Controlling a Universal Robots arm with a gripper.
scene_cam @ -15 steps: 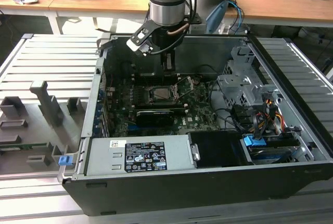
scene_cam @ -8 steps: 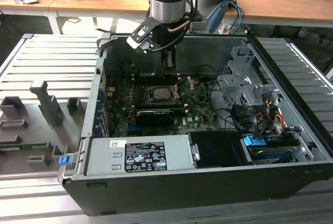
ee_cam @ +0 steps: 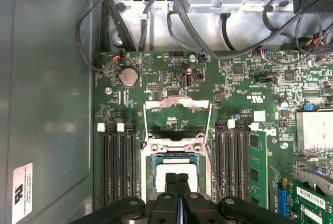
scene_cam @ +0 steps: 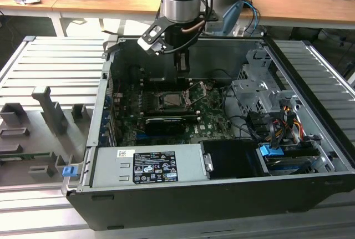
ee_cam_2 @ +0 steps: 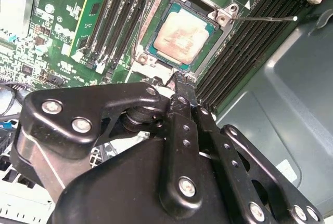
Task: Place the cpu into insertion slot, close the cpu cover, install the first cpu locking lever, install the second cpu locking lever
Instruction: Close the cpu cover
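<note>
While the computer case (scene_cam: 166,194) lies open on a ribbed grey counter (scene_cam: 55,61) near wooden desks (scene_cam: 111,1), the empty claw (ee_cam: 177,177), fingers (ee_cam: 170,183) pressed together, hangs over the seated cpu (ee_cam_2: 181,36).

A large black label (scene_cam: 145,167) covers the side of the grey power supply box (scene_cam: 191,164) in the exterior view. It is crowded with white print and small marks too fine to read. In the first wrist view, a white sticker (ee_cam: 22,199) with sideways print sits on the grey case wall (ee_cam: 47,104). The green circuit board (ee_cam: 166,73) carries tiny white lettering, none legible.
</note>
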